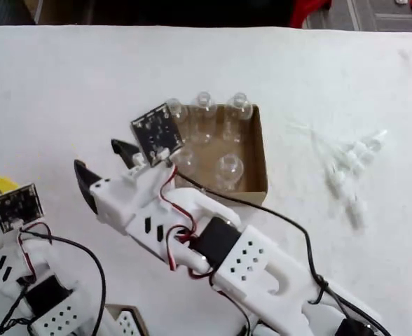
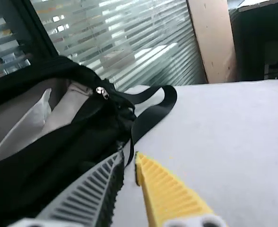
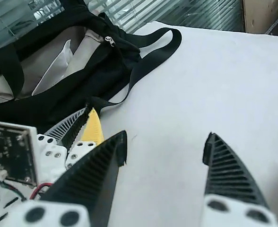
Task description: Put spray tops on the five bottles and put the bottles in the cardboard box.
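Cardboard box (image 1: 257, 154) holds five clear bottles (image 1: 228, 168); right hand (image 3: 166, 137) apart, left hand (image 2: 128, 158) together.

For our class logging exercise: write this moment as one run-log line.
bottles: five, uncapped, in cardboard box | spray tops: loose on table | right gripper: open, empty | left gripper: shut, empty

High cam: overhead, looking down on the table (image 1: 59, 77). Both my wrist cams: low, near the tabletop, facing about 10 o'clock, sharing the black bag (image 2: 54, 151).
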Controlling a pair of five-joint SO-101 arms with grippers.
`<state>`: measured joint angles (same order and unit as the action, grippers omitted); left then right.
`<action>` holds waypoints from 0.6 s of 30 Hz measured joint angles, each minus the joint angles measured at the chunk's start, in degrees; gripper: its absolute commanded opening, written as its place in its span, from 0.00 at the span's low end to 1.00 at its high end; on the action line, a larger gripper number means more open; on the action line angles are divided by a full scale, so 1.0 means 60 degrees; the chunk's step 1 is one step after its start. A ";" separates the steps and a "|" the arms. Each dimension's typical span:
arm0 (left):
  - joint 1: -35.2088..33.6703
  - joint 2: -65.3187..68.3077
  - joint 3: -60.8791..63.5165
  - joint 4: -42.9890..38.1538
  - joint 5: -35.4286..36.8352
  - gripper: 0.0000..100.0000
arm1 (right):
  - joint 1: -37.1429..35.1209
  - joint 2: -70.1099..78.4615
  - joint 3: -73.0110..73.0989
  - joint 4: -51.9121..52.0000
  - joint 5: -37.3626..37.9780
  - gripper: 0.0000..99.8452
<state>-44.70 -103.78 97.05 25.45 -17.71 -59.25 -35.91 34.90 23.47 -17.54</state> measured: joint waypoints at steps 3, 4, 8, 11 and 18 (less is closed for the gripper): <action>-0.0586 0.0000 0.0000 0.1231 0.0249 0.30 | 0.0044 0.0015 -0.0440 0.0425 0.1597 0.24; -0.0894 0.0000 0.0000 0.1656 0.0527 0.30 | 0.0029 0.0015 -0.0703 0.0762 0.2212 0.24; -0.2125 0.0000 0.0000 0.2623 0.0996 0.30 | -0.0601 0.0059 -0.1568 0.2198 0.4161 0.24; -0.2916 0.0000 0.0000 0.2974 0.1026 0.30 | -0.1480 0.0073 -0.2051 0.3106 0.5729 0.21; -0.4396 0.0000 0.0000 0.3179 0.1055 0.31 | -0.3077 0.0278 -0.3546 0.7253 1.0271 0.08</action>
<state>-71.08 -103.78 97.05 44.53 -11.38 -77.71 -34.24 13.63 66.99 44.09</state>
